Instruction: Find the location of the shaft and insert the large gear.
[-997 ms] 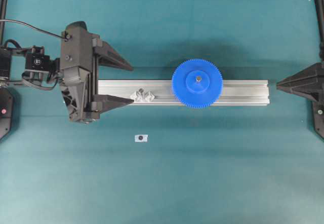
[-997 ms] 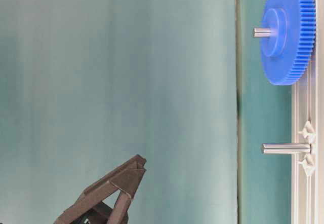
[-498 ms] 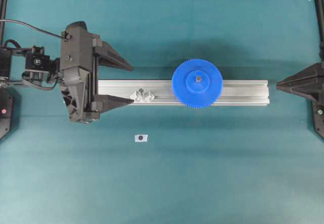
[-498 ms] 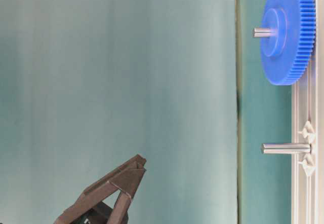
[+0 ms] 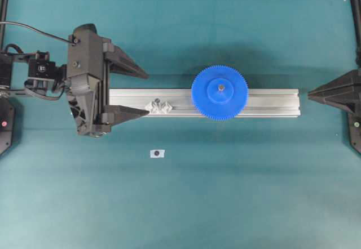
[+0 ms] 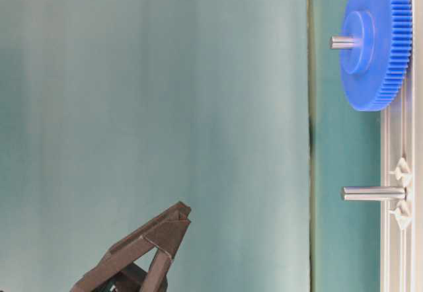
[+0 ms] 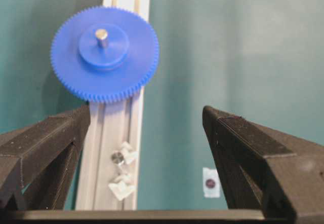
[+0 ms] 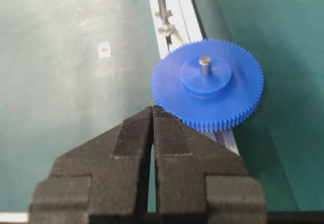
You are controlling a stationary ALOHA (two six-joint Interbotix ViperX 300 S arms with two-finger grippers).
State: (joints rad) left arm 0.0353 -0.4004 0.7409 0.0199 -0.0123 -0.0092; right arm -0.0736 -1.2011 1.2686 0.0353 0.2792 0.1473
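Blue large gear [image 5: 219, 92] beyond left claw [image 5: 142, 93]

Matt blue plastic large gear [image 5: 219, 92], brushed aluminium rail [image 5: 271, 102], bare metal shaft [image 7: 102, 34], teal cloth-like table cover [image 5: 237, 192]

large gear [image 5: 219, 92] on shaft [image 5: 221, 88], seated on rail [image 5: 271, 102]

surface: teal mat [image 5: 237, 192] | on it: aluminium rail [image 5: 271, 102], small white tag [image 5: 157, 153]
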